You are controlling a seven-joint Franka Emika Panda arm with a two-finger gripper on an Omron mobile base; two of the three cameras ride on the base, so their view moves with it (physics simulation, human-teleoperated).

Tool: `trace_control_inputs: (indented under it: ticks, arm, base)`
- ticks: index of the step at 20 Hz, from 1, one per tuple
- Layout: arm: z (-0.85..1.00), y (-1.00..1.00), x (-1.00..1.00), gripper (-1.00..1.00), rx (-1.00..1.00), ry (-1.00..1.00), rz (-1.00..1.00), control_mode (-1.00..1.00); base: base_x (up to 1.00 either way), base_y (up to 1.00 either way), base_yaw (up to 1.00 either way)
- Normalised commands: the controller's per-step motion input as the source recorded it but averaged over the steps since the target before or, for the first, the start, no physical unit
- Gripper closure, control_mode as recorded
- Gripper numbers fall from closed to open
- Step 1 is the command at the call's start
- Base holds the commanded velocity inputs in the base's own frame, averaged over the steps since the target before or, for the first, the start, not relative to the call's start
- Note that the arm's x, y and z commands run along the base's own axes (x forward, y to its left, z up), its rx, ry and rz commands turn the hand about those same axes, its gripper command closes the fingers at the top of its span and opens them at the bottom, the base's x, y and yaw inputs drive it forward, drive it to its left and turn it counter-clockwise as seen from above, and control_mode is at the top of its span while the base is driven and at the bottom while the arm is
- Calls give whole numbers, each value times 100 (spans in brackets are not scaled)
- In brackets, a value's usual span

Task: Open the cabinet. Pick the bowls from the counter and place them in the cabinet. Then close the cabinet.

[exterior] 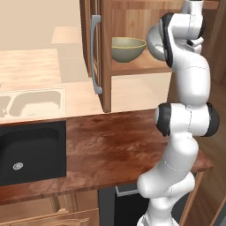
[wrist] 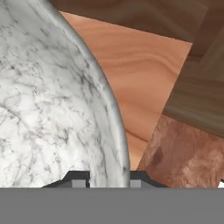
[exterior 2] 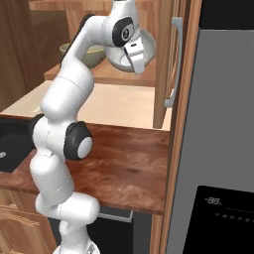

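The white-grey bowl (exterior 2: 130, 55) is seen at the upper centre of the right base view, tilted just over the shelf (exterior 2: 99, 75) of the open cabinet (exterior: 105, 53), with the gripper (wrist: 105, 178) straddling its rim; whether it is clenched cannot be told. The olive bowl (exterior: 127, 47) is set beside it. The counter (exterior: 110, 145) is seen below.

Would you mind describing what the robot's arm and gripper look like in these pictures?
The arm is built of smooth, rounded glossy white segments, with dark, nearly black bands and round caps at the joints. No loose cables show. The gripper ends in two small dark, blocky finger tips, each with a lighter grey square patch. In the right base view a white wrist housing sits beside a dark round cap with a small pale mark.
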Motion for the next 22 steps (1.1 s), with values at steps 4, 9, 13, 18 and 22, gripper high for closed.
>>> trace_control_inputs:
  ticks: [4, 9, 13, 18, 22]
  arm:
    - [58, -9, -16, 100, 0, 3, 0, -100]
    - [48, -13, -46, 100, 2, -9, 0, -100]
    - [16, -12, -30, -100, 8, -3, 0, -100]
    - [1, -2, -3, -100, 2, -2, 0, -100]
    - [-1, 0, 2, -100, 0, -7, 0, -100]
  base:
    - [0, 0, 0]
    - [0, 0, 0]
    - [0, 0, 0]
    - [0, 0, 0]
    - [0, 0, 0]
